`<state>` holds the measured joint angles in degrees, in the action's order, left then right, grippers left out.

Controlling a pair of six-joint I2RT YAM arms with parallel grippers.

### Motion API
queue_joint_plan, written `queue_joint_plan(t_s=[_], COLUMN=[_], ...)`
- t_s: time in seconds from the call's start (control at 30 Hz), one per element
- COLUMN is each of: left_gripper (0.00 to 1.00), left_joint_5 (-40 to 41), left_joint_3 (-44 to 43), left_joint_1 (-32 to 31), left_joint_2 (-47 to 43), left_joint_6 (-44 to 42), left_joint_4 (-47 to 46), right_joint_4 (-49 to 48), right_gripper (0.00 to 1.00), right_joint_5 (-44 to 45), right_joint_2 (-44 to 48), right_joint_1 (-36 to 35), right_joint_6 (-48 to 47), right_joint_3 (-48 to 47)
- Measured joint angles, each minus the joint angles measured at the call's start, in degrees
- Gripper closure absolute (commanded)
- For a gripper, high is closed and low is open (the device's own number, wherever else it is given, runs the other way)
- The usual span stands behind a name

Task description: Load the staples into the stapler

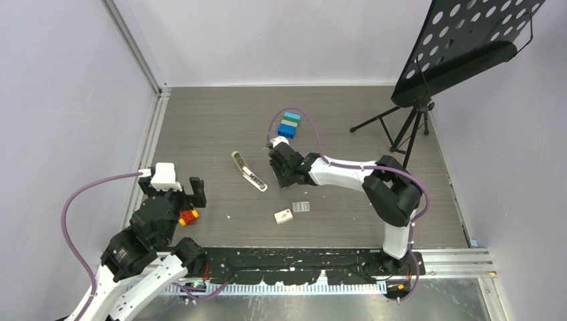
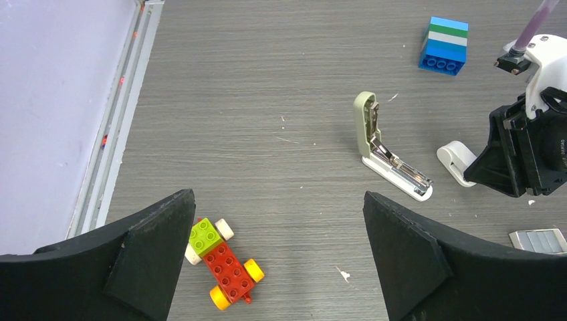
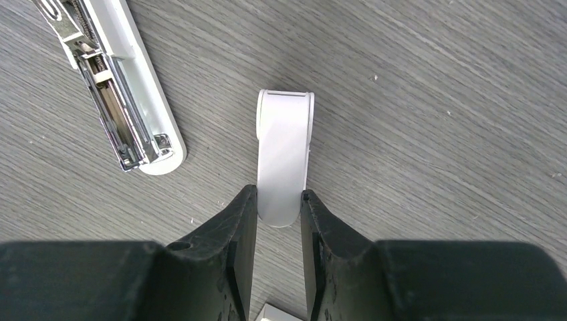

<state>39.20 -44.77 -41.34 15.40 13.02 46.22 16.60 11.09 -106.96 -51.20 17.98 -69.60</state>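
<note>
The stapler [image 1: 249, 172] lies hinged open on the table, olive top raised, silver channel showing; it also shows in the left wrist view [image 2: 389, 152] and the right wrist view [image 3: 124, 100]. My right gripper [image 1: 277, 172] [image 3: 278, 197] sits just right of it, shut on a stubby all-white piece [image 3: 284, 150] that rests on the table. The white staples box with a red mark [image 1: 283, 216] and its silvery insert [image 1: 301, 206] [image 2: 540, 239] lie nearer the front. My left gripper [image 1: 180, 194] [image 2: 277, 200] is open and empty at the front left.
A red, yellow and green toy brick car [image 1: 188, 217] [image 2: 220, 261] lies under the left gripper. A blue-green brick stack [image 1: 289, 124] [image 2: 443, 45] stands behind the right gripper. A black music stand [image 1: 461, 47] with tripod legs [image 1: 401, 127] stands at the back right.
</note>
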Motion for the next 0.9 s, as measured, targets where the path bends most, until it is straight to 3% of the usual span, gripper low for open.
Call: queue_joint_plan(t_s=[0.33,0.9], left_gripper=[0.0,0.0], left_joint_5=[0.0,-0.02], left_joint_3=[0.02,0.02], left_joint_1=[0.0,0.0], left_joint_2=[0.17,0.2], left_joint_6=[0.0,-0.02], left_joint_4=[-0.11,-0.13], right_joint_4=[-2.84,-2.32], right_gripper=[0.94,0.94], right_joint_5=[0.39,0.9], right_joint_2=[0.61,1.38], right_joint_1=[-0.02,-0.04], right_joint_6=[0.02,0.15], right_joint_3=[2.01,1.9])
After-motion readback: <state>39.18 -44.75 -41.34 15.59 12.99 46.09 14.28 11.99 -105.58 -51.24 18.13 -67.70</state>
